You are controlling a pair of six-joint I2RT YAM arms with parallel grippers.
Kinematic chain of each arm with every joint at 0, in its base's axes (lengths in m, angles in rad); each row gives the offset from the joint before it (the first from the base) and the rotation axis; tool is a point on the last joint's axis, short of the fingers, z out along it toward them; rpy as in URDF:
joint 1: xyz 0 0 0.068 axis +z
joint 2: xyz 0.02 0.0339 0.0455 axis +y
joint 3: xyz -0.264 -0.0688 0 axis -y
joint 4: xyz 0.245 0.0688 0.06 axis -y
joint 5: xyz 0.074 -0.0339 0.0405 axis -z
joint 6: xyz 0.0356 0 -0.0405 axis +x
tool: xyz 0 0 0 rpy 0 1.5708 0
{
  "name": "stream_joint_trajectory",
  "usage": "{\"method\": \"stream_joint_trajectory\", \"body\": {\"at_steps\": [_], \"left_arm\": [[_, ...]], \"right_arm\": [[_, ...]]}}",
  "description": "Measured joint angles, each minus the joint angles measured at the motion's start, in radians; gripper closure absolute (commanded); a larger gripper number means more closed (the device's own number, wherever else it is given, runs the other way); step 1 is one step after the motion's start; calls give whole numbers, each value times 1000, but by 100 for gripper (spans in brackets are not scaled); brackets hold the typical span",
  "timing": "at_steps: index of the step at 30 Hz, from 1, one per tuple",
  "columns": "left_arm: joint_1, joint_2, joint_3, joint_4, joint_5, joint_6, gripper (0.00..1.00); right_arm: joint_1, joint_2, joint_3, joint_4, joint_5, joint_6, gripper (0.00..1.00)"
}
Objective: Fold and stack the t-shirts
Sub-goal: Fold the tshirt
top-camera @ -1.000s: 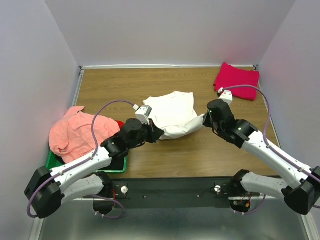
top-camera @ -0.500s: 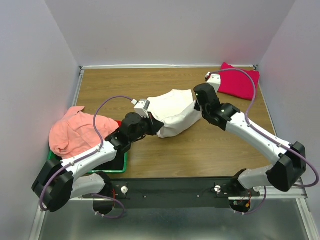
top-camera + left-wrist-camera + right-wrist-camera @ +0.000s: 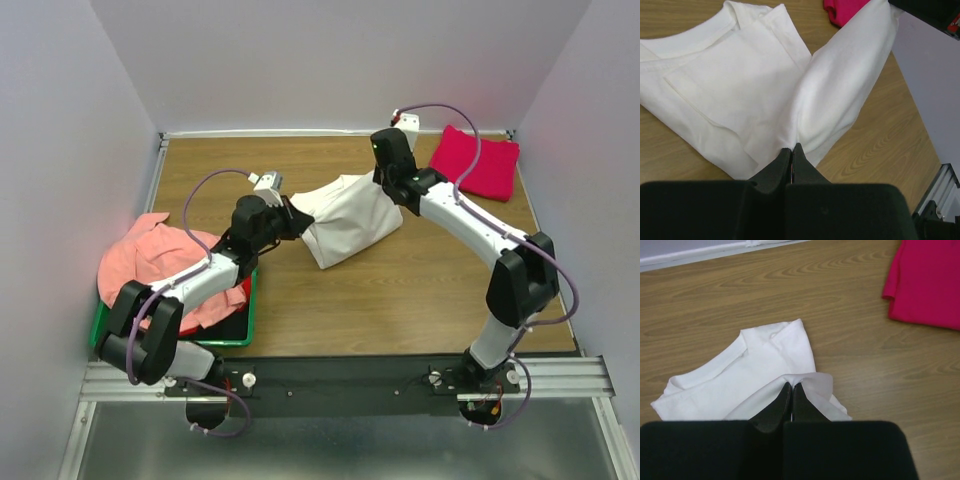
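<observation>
Large white cotton t-shirt (image 3: 345, 220) sits mid-tabletop (image 3: 400, 290), part doubled over. One layer is lifted and strung between both arms, the rest lies on the wood with the collar toward the far side.

Left pincer (image 3: 791, 150) is closed tight on a thin fold of white cloth, held right at the tips. Right pincer (image 3: 791, 387) is likewise clamped on a raised edge of the same shirt, also a tip-only bite.

The folded magenta-red tee (image 3: 480, 160) lies at the far right corner, apart from the white one. The crumpled salmon-pink tee (image 3: 150, 265) is heaped over the green plastic bin (image 3: 235, 335) at near left, with a bright red tee (image 3: 238, 290) peeking out under it.

Risks, as I judge them:
- Slip: both grips hold very little fabric. If the arms pull apart or move unevenly, the cloth could slide out of one pincer and the fold would collapse.
- Skewed fold: the lifted layer sags and bulges between the grips. Laid down like this it would likely land wrinkled or off the lower layer's edges.
- Drag: the bottom layer is loose on smooth wood, so carrying the top layer sideways could tow the whole shirt rather than fold it.
- Collateral: the right arm reaches close to the magenta-red tee and the left arm passes over the salmon-pink heap, so a low sweep could snag or shift either.
</observation>
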Motion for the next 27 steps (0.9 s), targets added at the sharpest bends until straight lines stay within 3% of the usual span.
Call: {"method": "stream_joint_trajectory", "body": {"at_steps": [10, 24, 25, 26, 27], "left_arm": [[157, 236, 127, 96, 117, 5, 100], [260, 460, 253, 142, 197, -1, 100], [265, 474, 265, 143, 199, -1, 100], [271, 488, 277, 144, 200, 0, 97], [275, 499, 285, 144, 200, 0, 72]], "right_arm": [[-33, 230, 234, 28, -40, -47, 100], [-56, 484, 435, 37, -80, -87, 100], [-58, 493, 449, 37, -84, -90, 98], [-59, 505, 465, 37, -88, -93, 80], [-60, 513, 474, 38, -93, -93, 64]]}}
